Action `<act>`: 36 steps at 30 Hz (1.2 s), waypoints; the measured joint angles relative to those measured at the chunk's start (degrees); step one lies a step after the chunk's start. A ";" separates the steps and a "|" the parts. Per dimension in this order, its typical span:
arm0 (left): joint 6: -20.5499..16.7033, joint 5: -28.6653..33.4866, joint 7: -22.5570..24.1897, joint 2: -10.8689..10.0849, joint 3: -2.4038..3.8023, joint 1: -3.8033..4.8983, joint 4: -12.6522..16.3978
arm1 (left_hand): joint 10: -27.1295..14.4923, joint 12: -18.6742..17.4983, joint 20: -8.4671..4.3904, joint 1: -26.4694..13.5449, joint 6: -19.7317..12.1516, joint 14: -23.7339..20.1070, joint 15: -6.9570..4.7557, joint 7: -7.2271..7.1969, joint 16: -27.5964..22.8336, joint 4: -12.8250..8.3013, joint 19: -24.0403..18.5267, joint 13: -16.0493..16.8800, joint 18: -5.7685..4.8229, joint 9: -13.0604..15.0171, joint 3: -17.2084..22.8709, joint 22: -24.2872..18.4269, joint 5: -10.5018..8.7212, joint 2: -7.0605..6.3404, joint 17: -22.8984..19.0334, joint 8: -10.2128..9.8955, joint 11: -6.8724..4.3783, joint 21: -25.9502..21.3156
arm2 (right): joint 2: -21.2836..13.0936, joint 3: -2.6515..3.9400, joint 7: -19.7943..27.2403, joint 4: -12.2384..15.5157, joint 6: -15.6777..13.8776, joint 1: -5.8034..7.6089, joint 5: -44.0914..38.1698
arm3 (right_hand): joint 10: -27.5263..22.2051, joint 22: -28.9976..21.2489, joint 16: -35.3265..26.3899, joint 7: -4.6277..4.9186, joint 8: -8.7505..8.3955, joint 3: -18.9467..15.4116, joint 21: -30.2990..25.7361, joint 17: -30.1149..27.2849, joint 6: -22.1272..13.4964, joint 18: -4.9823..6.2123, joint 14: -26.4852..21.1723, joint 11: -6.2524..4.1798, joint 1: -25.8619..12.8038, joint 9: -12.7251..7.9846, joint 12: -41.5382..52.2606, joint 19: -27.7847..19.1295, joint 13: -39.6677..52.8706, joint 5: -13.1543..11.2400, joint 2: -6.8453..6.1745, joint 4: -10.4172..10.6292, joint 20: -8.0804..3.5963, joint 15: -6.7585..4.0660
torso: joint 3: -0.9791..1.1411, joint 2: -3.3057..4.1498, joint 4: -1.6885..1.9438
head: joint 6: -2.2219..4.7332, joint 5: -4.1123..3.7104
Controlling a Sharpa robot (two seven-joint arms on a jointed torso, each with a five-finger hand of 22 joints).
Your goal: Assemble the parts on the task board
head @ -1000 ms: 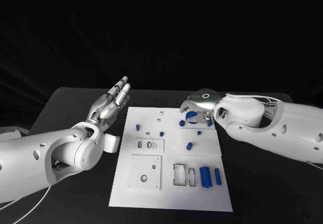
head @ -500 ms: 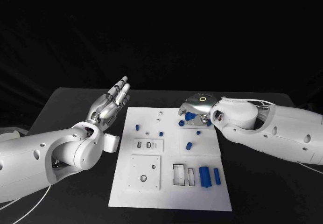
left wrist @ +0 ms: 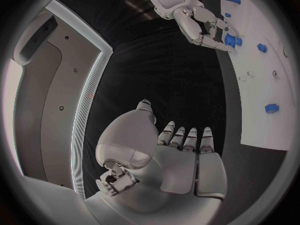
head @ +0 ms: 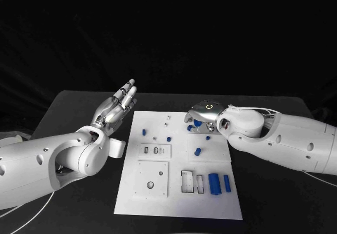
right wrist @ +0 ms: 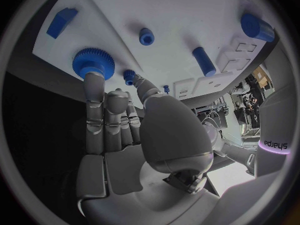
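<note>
The right hand (head: 202,113) has moved in over the far end of the task board (head: 179,195). One of its fingers (right wrist: 92,92) touches a blue gear (right wrist: 94,62) at its tip; whether the fingers hold the gear cannot be told. It looks ready to work on this part. A small blue peg (right wrist: 129,75) stands just beside the fingers and could get bumped. The left hand (head: 116,108) stays up off the tabletop (head: 84,105), holding nothing, fingers straight and close together.

One readable marking: in the right wrist view, the word "sharpa" in small grey letters, seen upside down, on a white cuff (right wrist: 275,146) just above a glowing violet ring. No legible text, numbers or labels on the task board (head: 179,195) or its parts.
</note>
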 measured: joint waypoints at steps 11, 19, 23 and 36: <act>0.46 -0.01 -0.46 0.09 -0.03 0.00 -0.18 | 0.00 0.00 0.41 0.84 1.63 -0.01 0.41 2.06 0.00 0.00 0.01 0.01 0.00 0.30 0.31 0.00 2.02 0.07 0.01 0.29 0.00 0.00 | 1.04 0.02 0.78 -1.81 -0.46 -0.76 0.59 | 3.38 2.54 0.82 -0.48 0.59 2.81 1.84 0.69 3.38 -0.63 0.00 -0.19 -0.38 1.05 0.28 -0.62 -0.14 1.29 -0.38 0.16 0.21 0.00 | 0.00 -0.07 0.00 | -0.23 -0.03; 0.77 -0.02 -0.86 0.19 -0.09 -0.01 -0.34 | 0.00 0.00 0.52 1.67 1.84 -0.12 0.53 2.26 0.00 -0.17 0.12 0.02 0.00 0.30 0.48 -0.04 3.16 0.31 0.01 0.45 0.00 0.00 | 1.53 0.05 1.46 -2.54 -1.02 -1.16 1.12 | 6.32 4.25 1.22 -0.97 1.84 4.64 2.73 1.27 6.13 -0.59 0.00 -0.54 -0.38 2.40 0.65 -1.23 -0.25 1.28 -0.38 0.23 0.01 0.00 | 0.00 -0.13 0.00 | -0.37 0.03; 0.94 -0.02 -1.06 0.29 -0.15 -0.01 -0.48 | 0.00 0.00 0.61 1.88 2.05 -0.01 0.81 2.47 0.00 -0.17 0.21 0.02 0.01 0.30 0.80 -0.05 3.81 0.53 0.01 0.52 0.00 0.00 | 1.73 0.09 1.89 -2.87 -1.57 -1.29 1.50 | 8.01 4.84 1.48 -1.00 2.57 5.60 3.05 1.48 7.54 -0.54 -0.01 -0.69 -0.15 3.20 1.07 -1.27 -0.31 1.14 -0.63 -0.07 -0.03 0.00 | -0.03 -0.14 0.01 | -0.42 0.03; 1.27 0.01 -1.47 -0.32 -0.80 -0.01 -0.33 | 0.21 0.00 0.81 2.87 2.45 -0.01 0.81 2.87 0.00 -0.16 0.01 0.04 0.01 0.36 1.11 -0.04 4.77 0.60 0.02 0.52 0.20 0.00 | 1.70 0.11 2.58 -2.11 -3.87 -0.59 3.54 | 11.30 7.75 1.78 -0.46 3.92 8.58 5.06 1.80 9.48 -0.59 0.20 0.37 1.53 5.65 1.37 -1.44 -0.44 -0.82 -1.50 -1.83 -0.20 -0.21 | -0.04 -0.12 0.01 | -0.35 0.80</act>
